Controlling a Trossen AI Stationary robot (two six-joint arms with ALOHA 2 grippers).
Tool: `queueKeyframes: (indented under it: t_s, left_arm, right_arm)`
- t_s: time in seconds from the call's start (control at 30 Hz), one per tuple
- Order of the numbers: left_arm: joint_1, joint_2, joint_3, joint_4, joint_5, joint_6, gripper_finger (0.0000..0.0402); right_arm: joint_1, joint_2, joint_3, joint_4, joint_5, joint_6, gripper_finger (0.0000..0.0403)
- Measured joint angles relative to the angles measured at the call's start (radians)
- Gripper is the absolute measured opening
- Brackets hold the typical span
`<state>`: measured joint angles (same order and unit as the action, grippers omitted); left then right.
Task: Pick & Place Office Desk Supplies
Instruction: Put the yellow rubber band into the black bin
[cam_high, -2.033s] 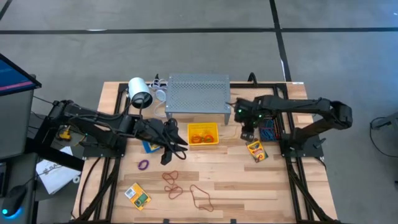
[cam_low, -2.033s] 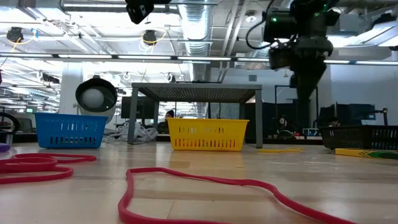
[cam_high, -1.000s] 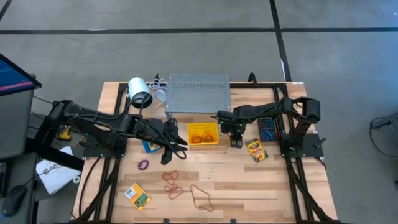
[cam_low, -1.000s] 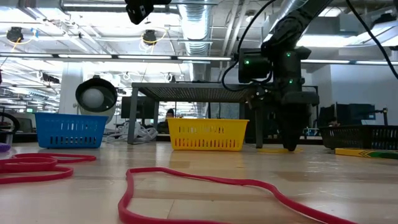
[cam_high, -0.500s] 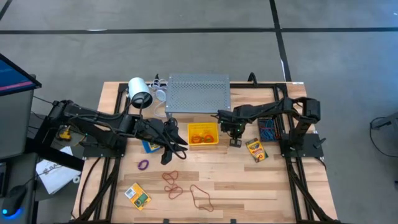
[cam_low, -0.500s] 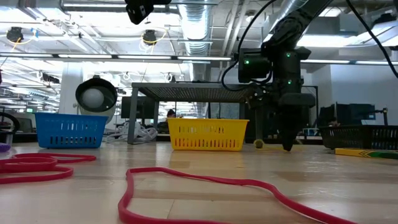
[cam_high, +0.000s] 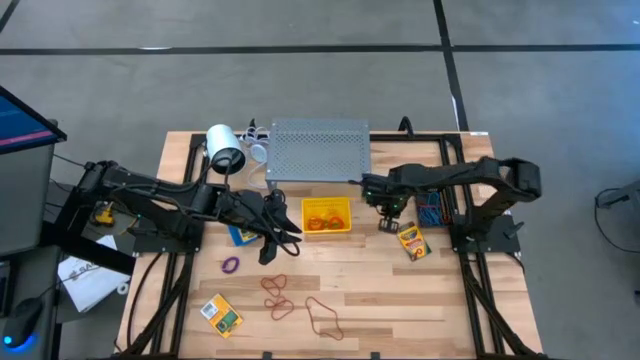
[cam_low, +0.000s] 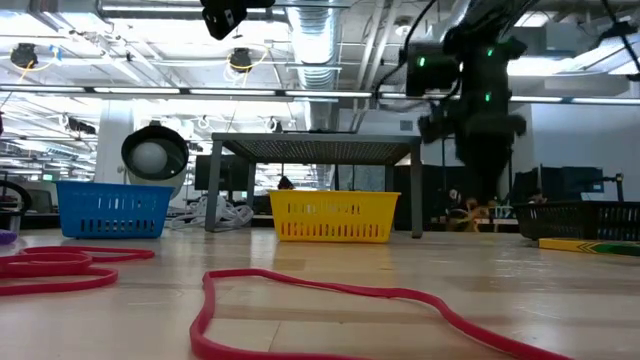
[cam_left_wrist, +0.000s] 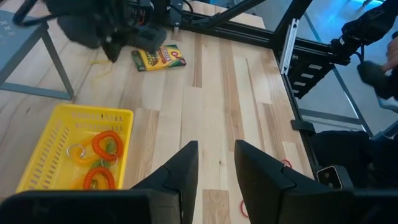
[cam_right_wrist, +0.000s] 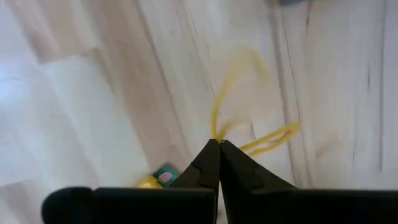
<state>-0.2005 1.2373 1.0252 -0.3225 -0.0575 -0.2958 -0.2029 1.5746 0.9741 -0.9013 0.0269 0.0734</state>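
Observation:
My right gripper (cam_high: 388, 223) hangs above the table between the yellow bin (cam_high: 327, 215) and a crayon box (cam_high: 411, 241), shut on a thin yellow rubber band (cam_right_wrist: 219, 112). In the low view it (cam_low: 480, 190) is well above the table top. Over the table beside the bin's left end, my left gripper (cam_left_wrist: 216, 158) is open and holds nothing. A purple band (cam_high: 231, 265), red bands (cam_high: 277, 296) and a brown-red band (cam_high: 323, 317) lie flat near the front. Another crayon box (cam_high: 221, 314) rests at the front left. My right gripper pinches the yellow band between its two fingertips, at a bunched part of the loop (cam_right_wrist: 217, 132). The fingers point down at it from above. The rest of the band dangles slack below the tips, lifted off the wood.
A grey perforated shelf (cam_high: 318, 150) stands at the back. The yellow bin holds orange coils (cam_left_wrist: 102, 146). The left arm partly covers a blue bin (cam_high: 242, 236), and a black bin (cam_high: 431, 208) sits at the right. A white lamp head (cam_high: 226, 150) is at the back left.
My right gripper has risen from the table top and shifted a little toward the right edge. The yellow band, which lay on the wood beside the yellow bin, now hangs from its fingertips clear of the table. My left arm has kept still.

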Motion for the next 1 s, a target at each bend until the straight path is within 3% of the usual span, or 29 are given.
queueKeyframes:
  t_s: [0.43, 1.0]
  left_arm:
    - [0.0, 0.0, 0.0, 0.001, 0.0, 0.0, 0.0102]
    - [0.0, 0.0, 0.0, 0.001, -0.003, 0.0, 0.0102]
  right_arm:
    - [-0.05, -0.239, 0.006, -0.137, 0.049, 0.118, 0.0]
    - [-0.237, -0.387, 0.048, -0.397, 0.065, 0.155, 0.0]
